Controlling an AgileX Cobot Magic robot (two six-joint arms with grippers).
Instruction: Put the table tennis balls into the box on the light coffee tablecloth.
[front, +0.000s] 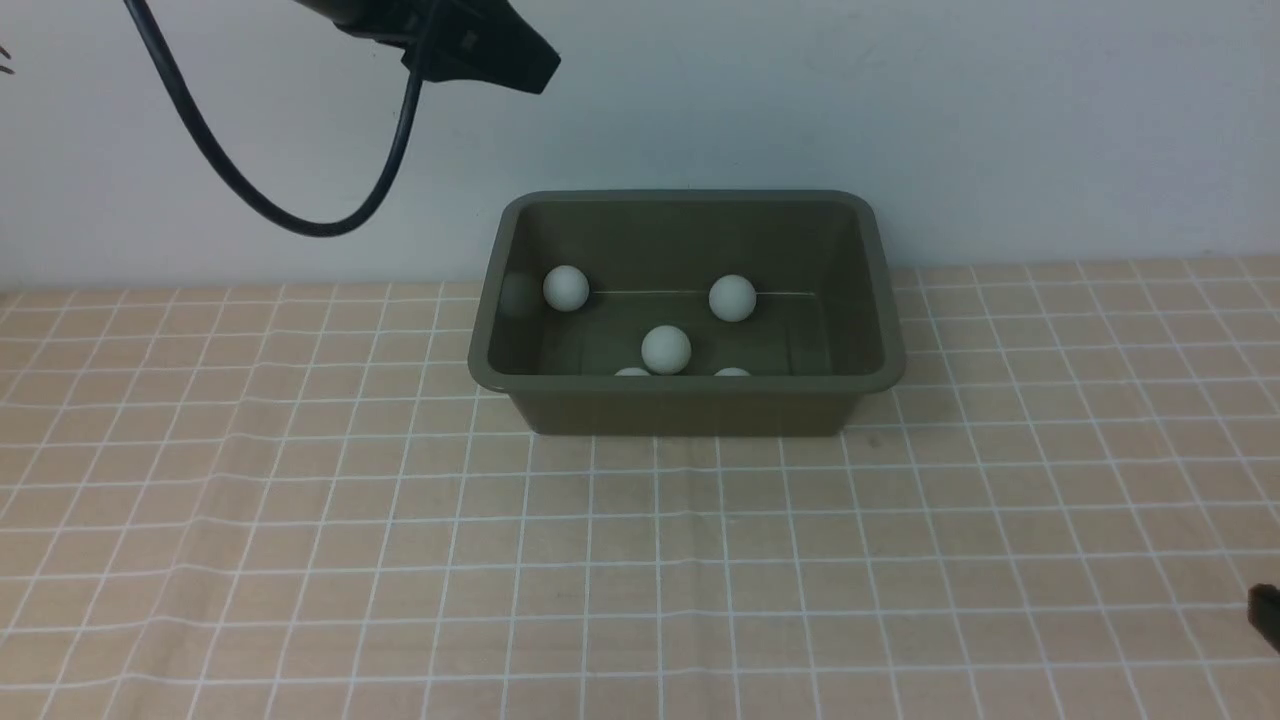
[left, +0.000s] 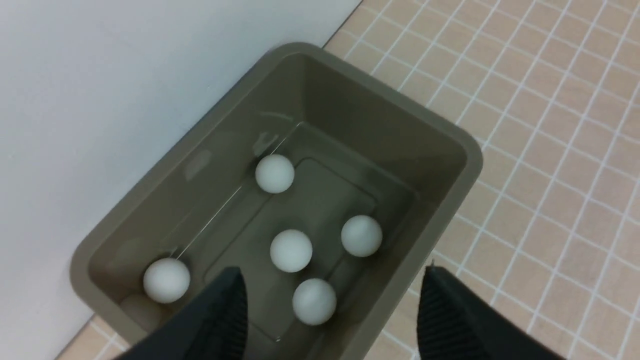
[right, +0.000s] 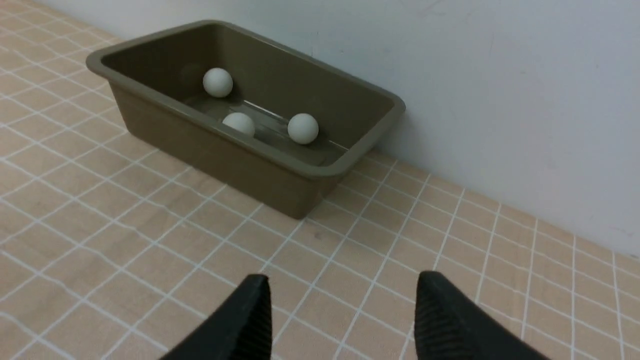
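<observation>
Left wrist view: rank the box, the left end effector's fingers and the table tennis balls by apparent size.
1. box: largest.
2. left end effector fingers: each looks bigger than a ball, though nearness to the camera inflates them.
3. table tennis balls: all five look alike; no order among them.

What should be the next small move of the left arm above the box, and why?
Probably lift the left gripper up and away from the box. Its fingers stand open and empty, all five table tennis balls lie inside, and no ball shows on the tablecloth, so nothing seems left to pick.
</observation>
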